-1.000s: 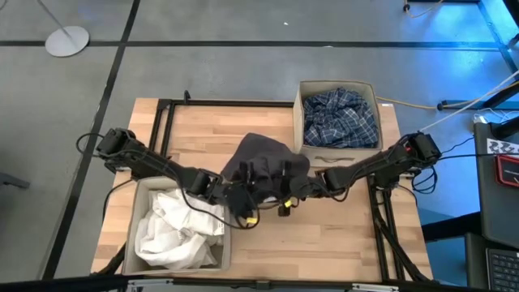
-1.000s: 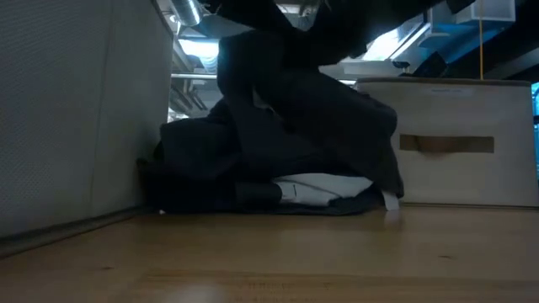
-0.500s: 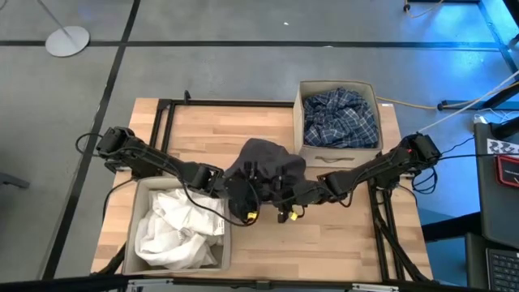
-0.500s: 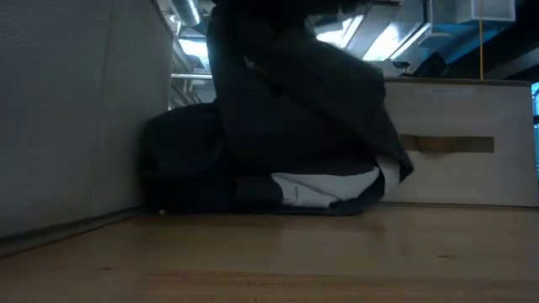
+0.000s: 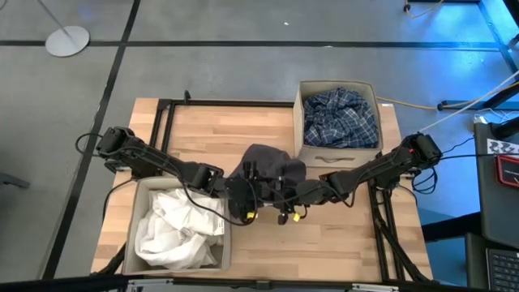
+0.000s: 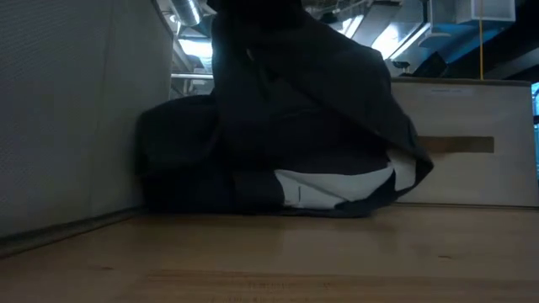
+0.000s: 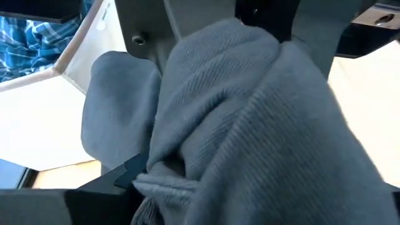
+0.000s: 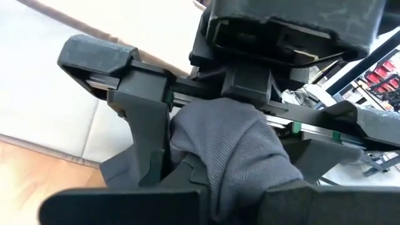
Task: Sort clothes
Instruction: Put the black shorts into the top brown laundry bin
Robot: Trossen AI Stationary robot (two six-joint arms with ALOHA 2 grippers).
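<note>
Dark grey garment (image 5: pixel 266 161) bunched mid-counter, beside plaid-filled bin (image 5: pixel 338 146). Right gripper (image 5: pixel 285 197) pinches cloth; left gripper (image 5: pixel 243 199) spread wide around same fold. Advice: left closes firmly before right lets go, then lift clear toward dark pile.

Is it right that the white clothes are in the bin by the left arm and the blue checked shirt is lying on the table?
Not quite. The high view shows the checked shirt inside the other bin, not on the table. The white clothes part is right.
</note>
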